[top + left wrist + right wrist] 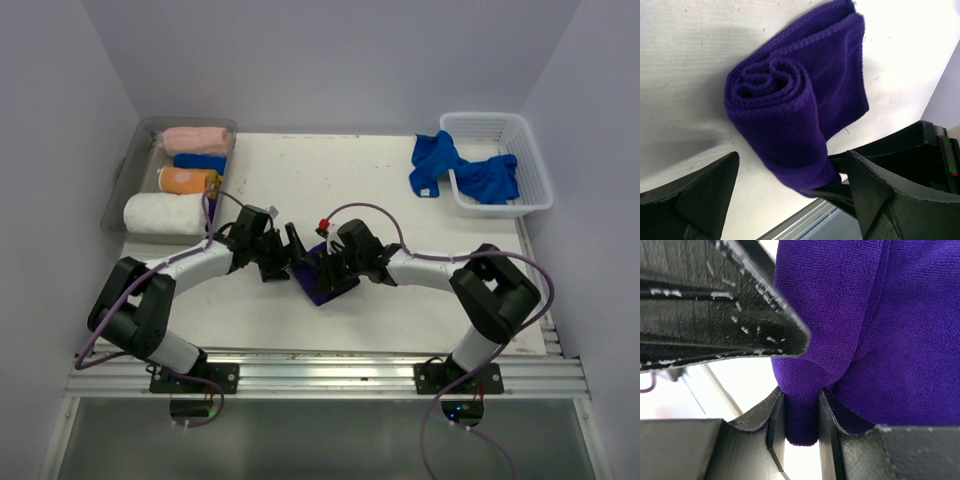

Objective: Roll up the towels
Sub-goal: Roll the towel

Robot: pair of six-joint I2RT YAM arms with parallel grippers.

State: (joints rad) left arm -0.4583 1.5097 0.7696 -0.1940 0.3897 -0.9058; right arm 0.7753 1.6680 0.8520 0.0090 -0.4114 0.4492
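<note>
Left wrist view: dark purple towel (pixel 795 110), partly rolled, lies on the table (pixel 690 60) just ahead of the left gripper (pixel 792 165), jaws wide apart; right gripper (pixel 800 415) is clamped on its fold

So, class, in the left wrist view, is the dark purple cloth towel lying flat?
No, the dark purple towel is rolled, its spiral end showing.
</note>
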